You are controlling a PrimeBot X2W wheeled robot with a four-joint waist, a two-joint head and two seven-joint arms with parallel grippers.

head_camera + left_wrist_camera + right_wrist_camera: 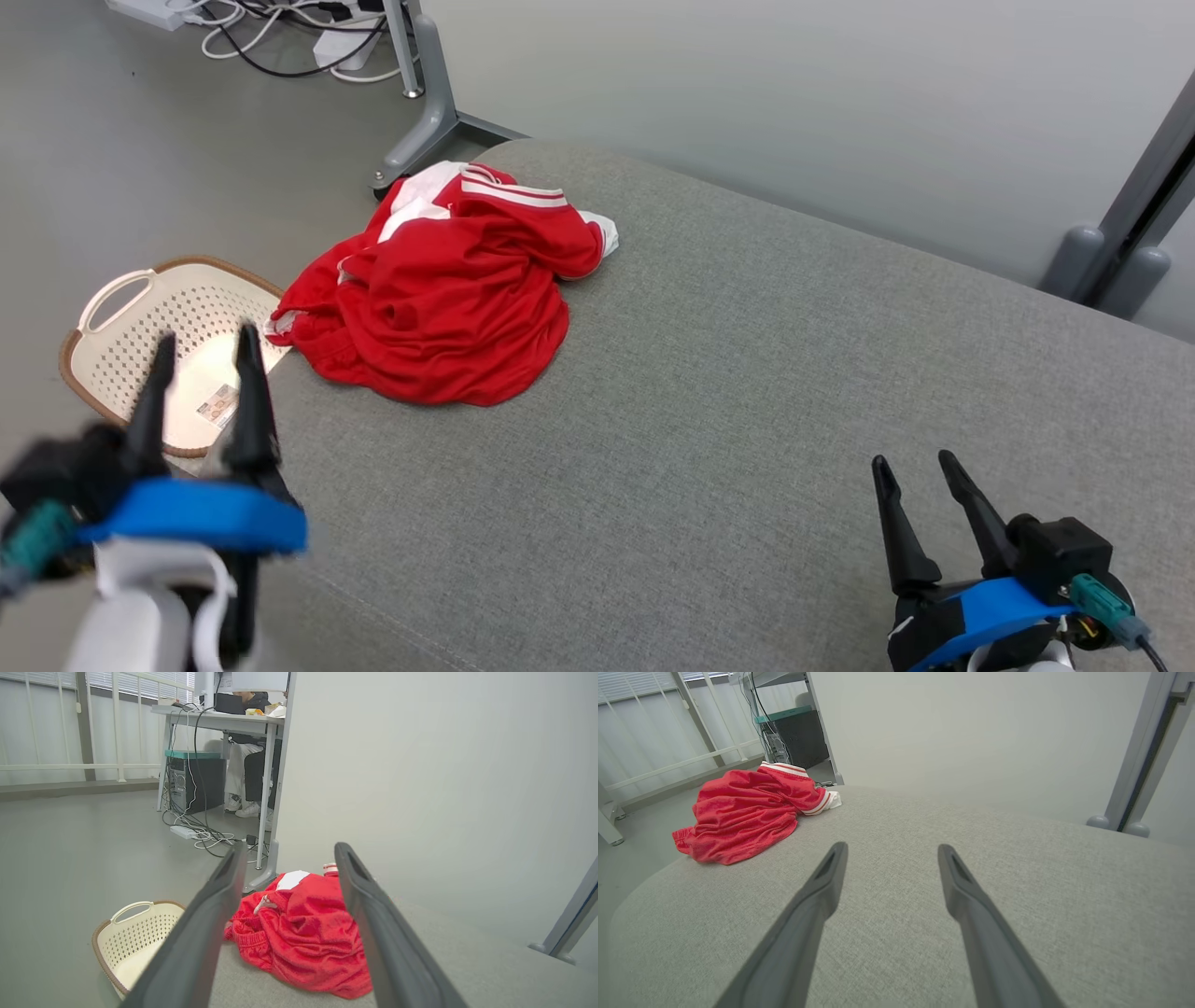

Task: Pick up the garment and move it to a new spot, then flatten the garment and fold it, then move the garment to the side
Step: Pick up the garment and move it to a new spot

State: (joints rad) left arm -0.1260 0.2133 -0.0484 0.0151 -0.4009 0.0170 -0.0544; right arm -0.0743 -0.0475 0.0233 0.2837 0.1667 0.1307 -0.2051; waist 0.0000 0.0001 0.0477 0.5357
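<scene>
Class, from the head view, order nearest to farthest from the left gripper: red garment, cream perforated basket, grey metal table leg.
1. Cream perforated basket, down beside left gripper.
2. Red garment, ahead and right.
3. Grey metal table leg, far back.

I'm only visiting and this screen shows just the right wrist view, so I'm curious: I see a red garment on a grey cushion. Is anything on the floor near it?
Observer: Yes. A cream basket with a brown rim stands on the floor by the grey cushion, just left of the red garment.
Operator: Where is the robot's other hand?
Observer: The left hand hovers open at the head view's lower left, short of the garment and holding nothing.
Operator: Is anybody around?
Observer: The left wrist view shows a person's legs under a desk beyond the garment.
</scene>
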